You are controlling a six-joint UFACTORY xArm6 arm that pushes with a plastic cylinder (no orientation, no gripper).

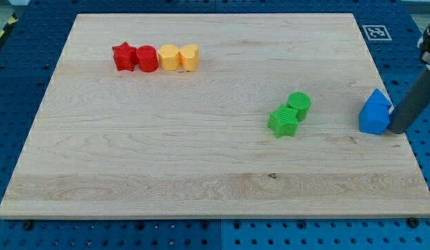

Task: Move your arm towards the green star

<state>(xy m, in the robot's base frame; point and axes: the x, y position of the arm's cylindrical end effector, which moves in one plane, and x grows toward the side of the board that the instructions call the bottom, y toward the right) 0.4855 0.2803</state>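
Eight blocks lie on the table point(201, 173). Two are red: a red star point(123, 56) and a red round block point(147, 59), both far to the view's left of my tip point(395, 130) and higher up. Two are yellow: a yellow hexagon-like block point(169, 57) and a yellow heart-like block point(189, 57), in that same row. Two are green: a green star point(284, 121) and a green cylinder point(299, 104), left of my tip. Two are blue: a blue block point(374, 112) and a blue triangle, just beside my tip.
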